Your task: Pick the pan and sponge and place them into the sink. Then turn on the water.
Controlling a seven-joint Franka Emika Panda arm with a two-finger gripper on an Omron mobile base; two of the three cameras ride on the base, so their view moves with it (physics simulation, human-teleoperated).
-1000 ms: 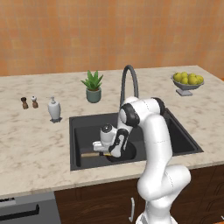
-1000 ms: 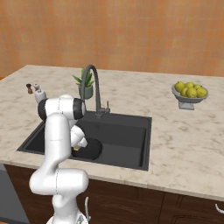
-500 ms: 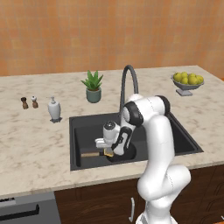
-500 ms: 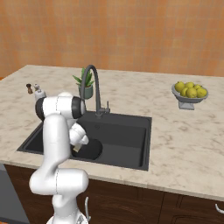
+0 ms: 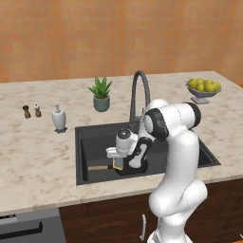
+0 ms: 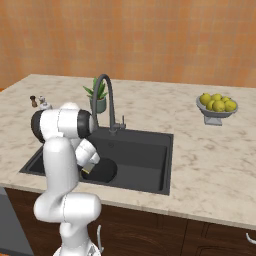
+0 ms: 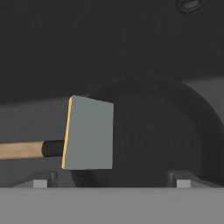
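The black pan (image 7: pixel 153 135) lies on the floor of the dark sink (image 5: pixel 81 137), its wooden handle (image 7: pixel 22 149) pointing left. The sponge (image 7: pixel 89 133) rests grey face up over the pan's rim where the handle joins, with a yellow edge showing. My gripper (image 7: pixel 111 181) hovers just above it with the jaws wide open and both fingertips clear of the sponge. From the left base view the gripper (image 5: pixel 117 157) hangs low inside the basin over the sponge (image 5: pixel 117 164) and pan (image 5: pixel 133 170). The right base view shows the pan (image 6: pixel 104 170) beside my forearm. No water runs from the faucet (image 5: pixel 140 90).
A potted plant (image 5: pixel 100 93), a soap dispenser (image 5: pixel 59 118) and two small shakers (image 5: pixel 32 111) stand on the counter behind and left of the sink. A bowl of lemons (image 5: pixel 203 88) sits at the far right. The far right of the sink (image 6: pixel 145 160) holds nothing.
The jaws have opened wide and let go of the sponge, which now lies on the pan's rim. The hand has lifted slightly and drifted right.
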